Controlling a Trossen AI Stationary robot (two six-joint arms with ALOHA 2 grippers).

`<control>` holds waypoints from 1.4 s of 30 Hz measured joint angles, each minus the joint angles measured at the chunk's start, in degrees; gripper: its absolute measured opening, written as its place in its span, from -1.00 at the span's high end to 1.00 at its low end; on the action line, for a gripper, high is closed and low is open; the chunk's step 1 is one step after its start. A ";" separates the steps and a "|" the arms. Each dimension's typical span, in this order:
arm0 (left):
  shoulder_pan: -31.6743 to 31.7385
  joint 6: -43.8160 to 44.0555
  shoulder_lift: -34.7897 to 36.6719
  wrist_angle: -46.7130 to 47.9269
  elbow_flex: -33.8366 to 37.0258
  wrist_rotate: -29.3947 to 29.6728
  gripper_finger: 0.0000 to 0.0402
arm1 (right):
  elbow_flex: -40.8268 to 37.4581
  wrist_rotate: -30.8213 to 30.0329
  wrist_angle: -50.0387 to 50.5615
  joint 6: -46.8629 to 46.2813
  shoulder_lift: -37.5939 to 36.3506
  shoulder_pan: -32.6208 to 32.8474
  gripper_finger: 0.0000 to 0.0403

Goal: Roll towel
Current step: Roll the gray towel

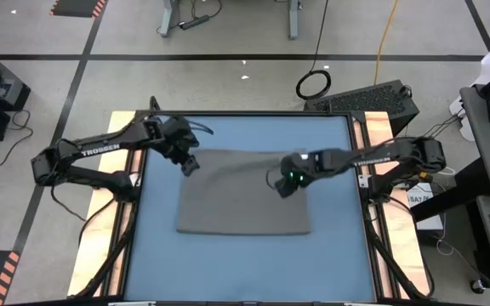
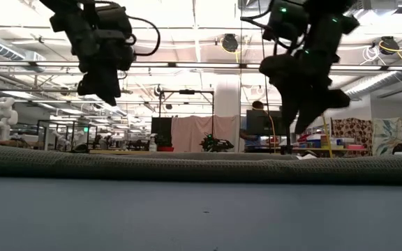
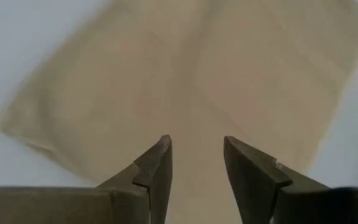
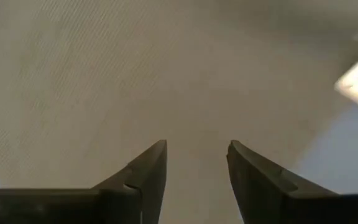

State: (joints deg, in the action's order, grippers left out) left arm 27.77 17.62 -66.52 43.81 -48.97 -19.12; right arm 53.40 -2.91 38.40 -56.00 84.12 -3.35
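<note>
The towel lies flat and unrolled in the middle of the blue table — a grey-brown rectangle. The left gripper hangs above the towel's far left corner, its fingers parted with nothing between them. The right gripper is well above the towel's right part, near the far edge — its fingers also stand apart, holding nothing, the cloth some way beneath them.
</note>
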 joint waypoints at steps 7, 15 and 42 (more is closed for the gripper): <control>-11.60 7.26 0.00 -6.85 1.77 5.70 0.26 | -9.73 -1.47 -16.29 -8.39 0.00 8.59 0.38; -22.05 23.77 -0.02 -23.39 8.35 9.68 0.26 | -15.43 -3.09 -17.56 -10.45 0.02 11.77 0.48; -45.40 34.58 -17.25 -19.14 8.37 26.34 0.26 | -15.40 -8.40 -33.43 -10.25 8.22 17.35 0.54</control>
State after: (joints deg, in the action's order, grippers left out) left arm -17.62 52.20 -83.77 24.68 -40.60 7.22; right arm 38.00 -11.30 4.98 -66.26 92.34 14.00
